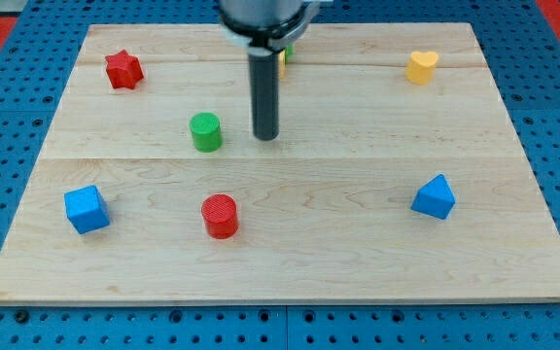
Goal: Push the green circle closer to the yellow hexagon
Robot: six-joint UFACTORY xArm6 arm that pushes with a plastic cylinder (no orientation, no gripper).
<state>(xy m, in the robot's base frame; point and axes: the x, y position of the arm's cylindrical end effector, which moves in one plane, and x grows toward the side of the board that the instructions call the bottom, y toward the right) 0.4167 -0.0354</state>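
On the pale wooden bench [377, 233], the small green circle block [205, 131] is standing a little left of the middle, and I am taking it as my landmark. My tip [265, 137], the lower end of the straight dark rod, is resting just to the view's right of the green circle, at almost the same level, with a narrow strip of bare wood between them, so they are not touching. There are no jaws on this arm, so nothing is pinching or spreading; the rod is only standing upright.

Behind the rod, toward the view's top and right of the green circle, a small yellow and green shape [284, 55] is peeking out; I cannot tell its form. The red star block [122, 70] is lying up and left of the green circle. The red cylinder block [220, 216] is sitting below it, near. The blue cube block [87, 209] is down and to the left. The yellow heart-like block [421, 66] is far to the upper right, and the blue angular block [435, 197] is far to the lower right.
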